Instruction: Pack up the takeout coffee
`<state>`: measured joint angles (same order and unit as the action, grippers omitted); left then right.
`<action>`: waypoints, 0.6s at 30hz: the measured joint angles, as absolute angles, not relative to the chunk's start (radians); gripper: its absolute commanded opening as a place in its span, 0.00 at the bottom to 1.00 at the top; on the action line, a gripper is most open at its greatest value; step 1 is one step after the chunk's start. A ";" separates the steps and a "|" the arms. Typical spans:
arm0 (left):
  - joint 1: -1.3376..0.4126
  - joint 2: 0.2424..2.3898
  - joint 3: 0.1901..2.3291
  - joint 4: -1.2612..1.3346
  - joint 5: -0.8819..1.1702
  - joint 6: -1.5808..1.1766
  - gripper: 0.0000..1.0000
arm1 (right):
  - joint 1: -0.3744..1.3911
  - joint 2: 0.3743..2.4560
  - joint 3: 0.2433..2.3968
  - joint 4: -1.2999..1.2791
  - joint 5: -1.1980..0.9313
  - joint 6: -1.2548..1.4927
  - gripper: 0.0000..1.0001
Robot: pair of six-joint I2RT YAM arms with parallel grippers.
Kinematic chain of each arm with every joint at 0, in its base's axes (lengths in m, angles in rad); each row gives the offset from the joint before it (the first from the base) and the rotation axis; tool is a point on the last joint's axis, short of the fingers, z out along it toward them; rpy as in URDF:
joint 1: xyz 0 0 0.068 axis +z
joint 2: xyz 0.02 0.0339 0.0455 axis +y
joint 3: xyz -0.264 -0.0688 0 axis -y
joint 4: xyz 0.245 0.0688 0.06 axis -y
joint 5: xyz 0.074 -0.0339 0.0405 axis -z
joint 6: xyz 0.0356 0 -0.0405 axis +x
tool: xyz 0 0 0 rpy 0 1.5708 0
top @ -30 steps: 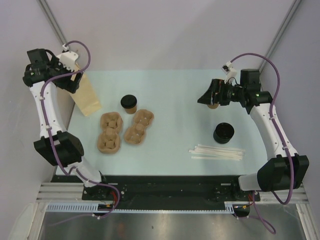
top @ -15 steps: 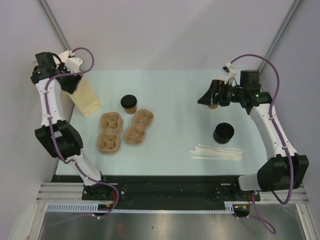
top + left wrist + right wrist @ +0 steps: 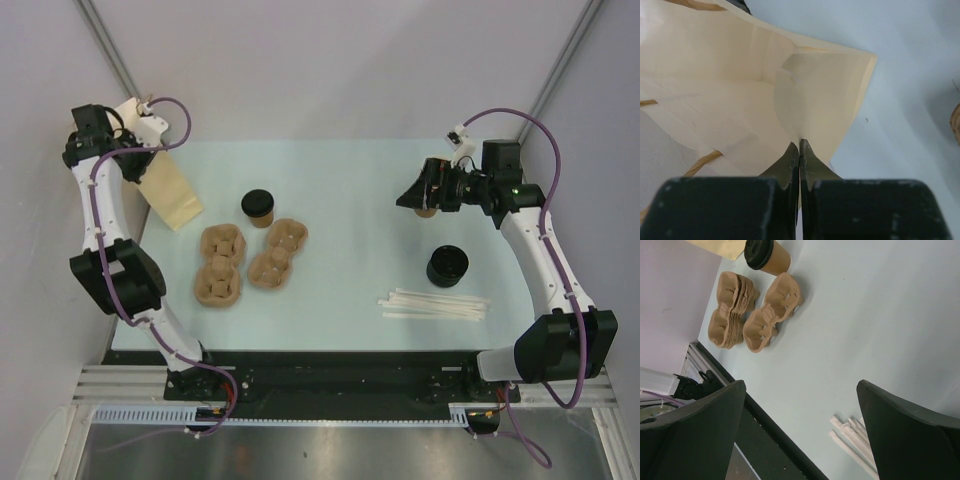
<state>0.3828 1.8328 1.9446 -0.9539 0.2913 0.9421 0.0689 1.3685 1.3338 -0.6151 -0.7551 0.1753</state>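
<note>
Your left claw (image 3: 799, 146) sits at the far-left corner of the surface (image 3: 360, 200), its fingers pressed together on the edge of the paper bag (image 3: 765, 95). In the left wrist view the paper creases right where the tips meet. The bag slopes down along the left edge.

Just right of the bag stands the takeout coffee (image 3: 258, 207), upright with its black lid on. It is apart from both claws, at the far end of the cup carriers. A stack of carriers (image 3: 219, 265) lies on the left and a single carrier (image 3: 277, 253) lies beside it.

On the right side your right claw (image 3: 800, 427) hangs above the surface with its fingers spread wide and nothing between them. Something tan shows just behind it in the top view, possibly a cup stack, though the claw hides most of it. Nearer you are the black lids (image 3: 447, 265) and, nearer again, the white straws (image 3: 435, 304).
</note>
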 measured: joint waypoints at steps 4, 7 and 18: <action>0.383 1.832 1.945 -0.901 0.291 0.924 0.00 | 0.067 1.369 1.330 -0.615 -0.758 0.183 1.00; 0.383 1.829 1.945 -0.858 0.292 0.897 0.00 | 0.066 1.369 1.330 -0.614 -0.758 0.183 1.00; 0.361 1.799 2.035 -0.678 0.318 0.762 0.00 | 0.054 1.368 1.322 -0.603 -0.762 0.191 1.00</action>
<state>0.3607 1.7988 2.0354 -0.6781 0.3183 0.7624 0.0536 1.3678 1.3220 -0.6033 -0.7616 0.1905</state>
